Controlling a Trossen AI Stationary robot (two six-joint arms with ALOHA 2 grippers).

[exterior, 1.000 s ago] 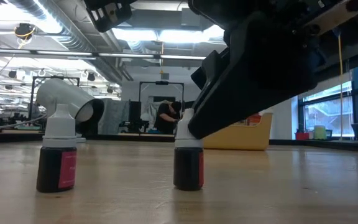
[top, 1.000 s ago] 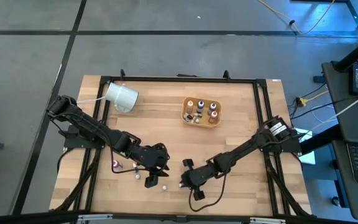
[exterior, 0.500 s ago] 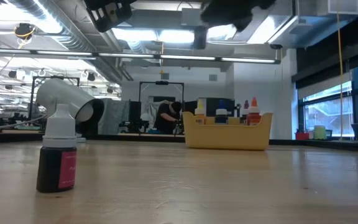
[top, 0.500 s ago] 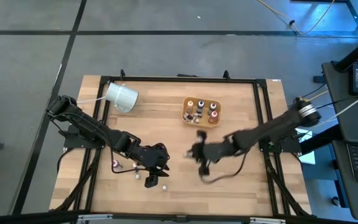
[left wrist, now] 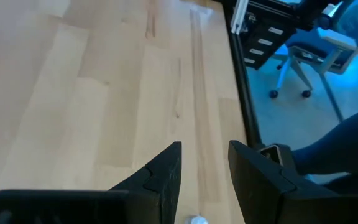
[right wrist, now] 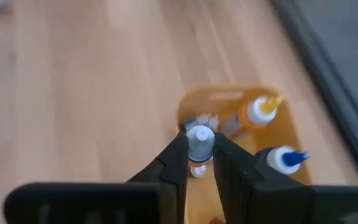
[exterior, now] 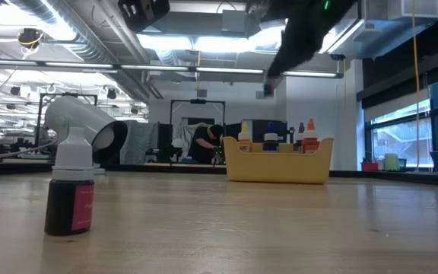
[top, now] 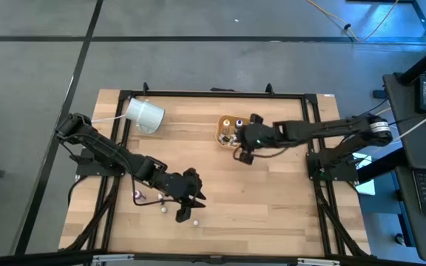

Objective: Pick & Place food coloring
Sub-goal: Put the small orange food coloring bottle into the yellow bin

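Fingers of the right gripper (right wrist: 199, 163) pinch a small food coloring bottle (right wrist: 200, 142) with a white cap, clamped tight between the two dark pads. In the high view the right gripper (top: 244, 145) hangs over the near edge of the tan-orange tray (top: 222, 138), the arm reaching in across the table from the right side. Below the held bottle, the right wrist view shows the tray's interior with an orange dropper bottle (right wrist: 258, 112) and a dark bottle with a blue tip (right wrist: 281, 160) standing in it. From table height the tray (exterior: 280, 166) stands far back with several bottles poking above its rim, the right arm dark above it. Toward the front of the table the left gripper (top: 190, 193) hovers, its fingers (left wrist: 164, 175) partly spread with nothing between them. A white cap (left wrist: 196, 219) shows on the wood just below that gap. Loose bottles (top: 178, 216) lie scattered around it on the wooden table (top: 287, 207), and one dark-bodied bottle with a white top (exterior: 71, 190) stands upright close to the low camera. A large white cylinder (top: 144, 114) lies on its side near the far left corner.
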